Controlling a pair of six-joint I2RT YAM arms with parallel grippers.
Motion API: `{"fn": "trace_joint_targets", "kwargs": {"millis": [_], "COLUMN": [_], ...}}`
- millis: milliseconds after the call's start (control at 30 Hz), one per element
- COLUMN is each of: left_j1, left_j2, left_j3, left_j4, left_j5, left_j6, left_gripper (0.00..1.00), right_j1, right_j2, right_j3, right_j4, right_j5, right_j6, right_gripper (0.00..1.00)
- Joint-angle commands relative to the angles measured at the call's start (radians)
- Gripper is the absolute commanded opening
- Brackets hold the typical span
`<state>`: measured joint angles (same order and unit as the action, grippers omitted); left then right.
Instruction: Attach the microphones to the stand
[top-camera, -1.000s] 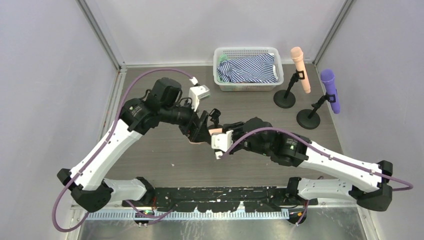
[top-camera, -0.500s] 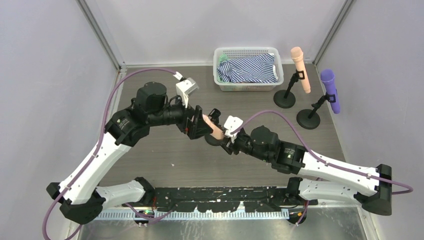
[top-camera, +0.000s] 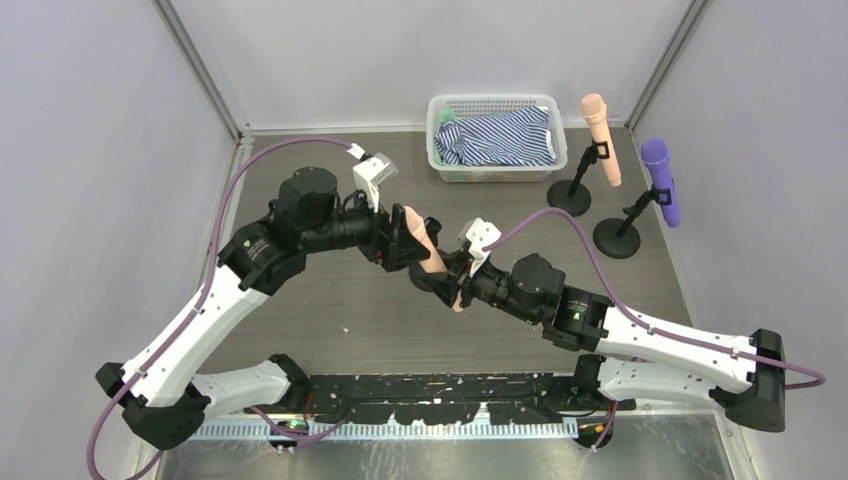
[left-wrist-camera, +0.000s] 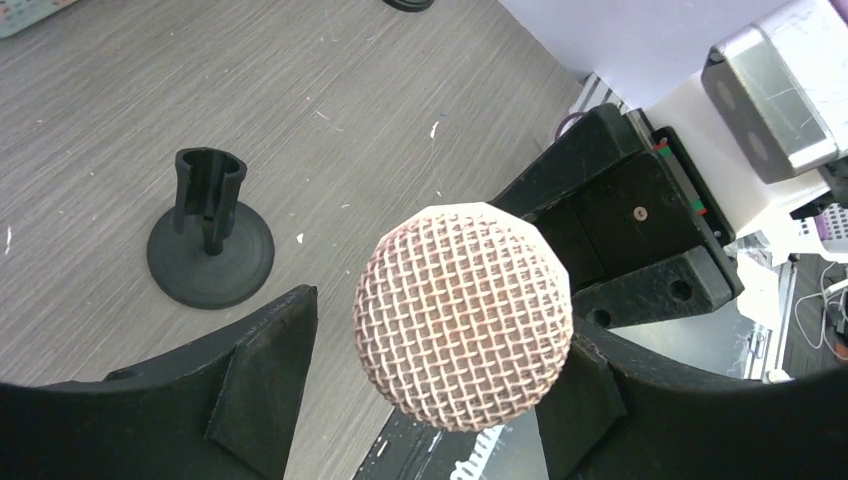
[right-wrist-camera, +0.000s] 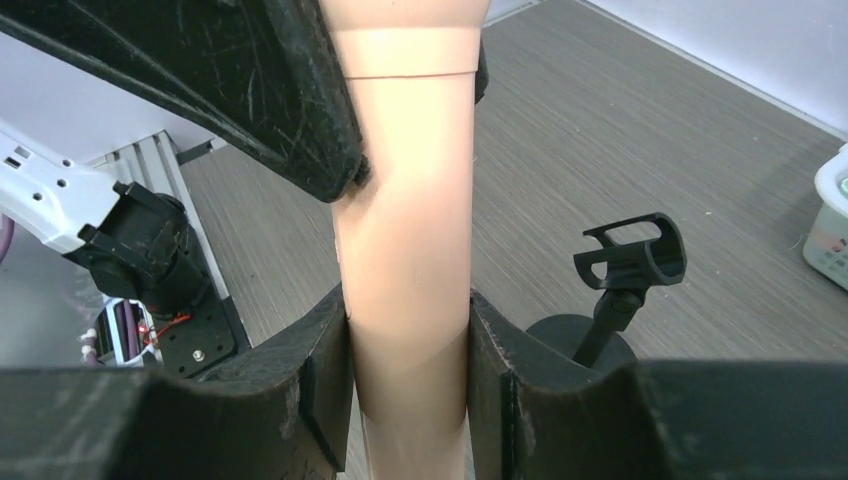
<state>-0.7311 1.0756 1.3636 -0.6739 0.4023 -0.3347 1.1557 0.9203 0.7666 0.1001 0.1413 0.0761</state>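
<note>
Only the right pincer is clamped on the loose peach-pink microphone (top-camera: 432, 260), held mid-air over the table centre: left gripper (left-wrist-camera: 440, 350) near the head, right gripper (right-wrist-camera: 408, 385) on the handle. Risk: if both clamp, the two rigid grips fight, so it twists, slips, or knocks the empty stand (left-wrist-camera: 210, 245) below. Count: 3 mics (2 peach-pink, 1 purple), 3 stands, 2 filled.

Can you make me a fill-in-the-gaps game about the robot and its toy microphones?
The right gripper clamps one mesh-headed microphone, coloured ____.
The rightmost black round-based stand carries a ____ handheld microphone.
The white plastic basket holds a blue-and-white ____ cloth.
The black stand beneath the grippers has an ____ clip.
Missing words: peach-pink, purple, striped, empty.
</note>
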Motion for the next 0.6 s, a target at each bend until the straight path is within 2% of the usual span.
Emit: {"fn": "trace_joint_targets", "kwargs": {"millis": [0,133,233,300,433,500,567], "left_j1": [-0.002,-0.002,-0.002,-0.001,-0.002,-0.002,-0.002], "left_j2": [-0.045,-0.074,-0.087,-0.086,-0.082,-0.080,-0.083], "left_j3": [-0.030,-0.058,-0.070,-0.070,-0.075,-0.077,-0.078], "left_j4": [0.130,0.193,0.208,0.204,0.197,0.190,0.183], "left_j5": [-0.008,-0.022,-0.030,-0.027,-0.009,-0.009,-0.011], "left_j6": [-0.051,-0.077,-0.084,-0.084,-0.086,-0.083,-0.079], "left_gripper": [0.75,0.78,0.75,0.69,0.46,0.38,0.30], "right_j1": [0.006,0.007,0.006,0.007,0.007,0.007,0.008], "right_j2": [-0.028,-0.039,-0.044,-0.047,-0.048,-0.046,-0.043], "right_j3": [-0.012,-0.023,-0.029,-0.033,-0.033,-0.031,-0.030], "right_j4": [0.087,0.090,0.090,0.090,0.090,0.089,0.087], "right_j5": [-0.026,-0.025,-0.026,-0.027,-0.028,-0.029,-0.034], "right_j6": [0.029,0.032,0.035,0.036,0.036,0.039,0.042], "right_gripper": [0.03,0.03,0.03,0.04,0.05,0.13,0.28]}}
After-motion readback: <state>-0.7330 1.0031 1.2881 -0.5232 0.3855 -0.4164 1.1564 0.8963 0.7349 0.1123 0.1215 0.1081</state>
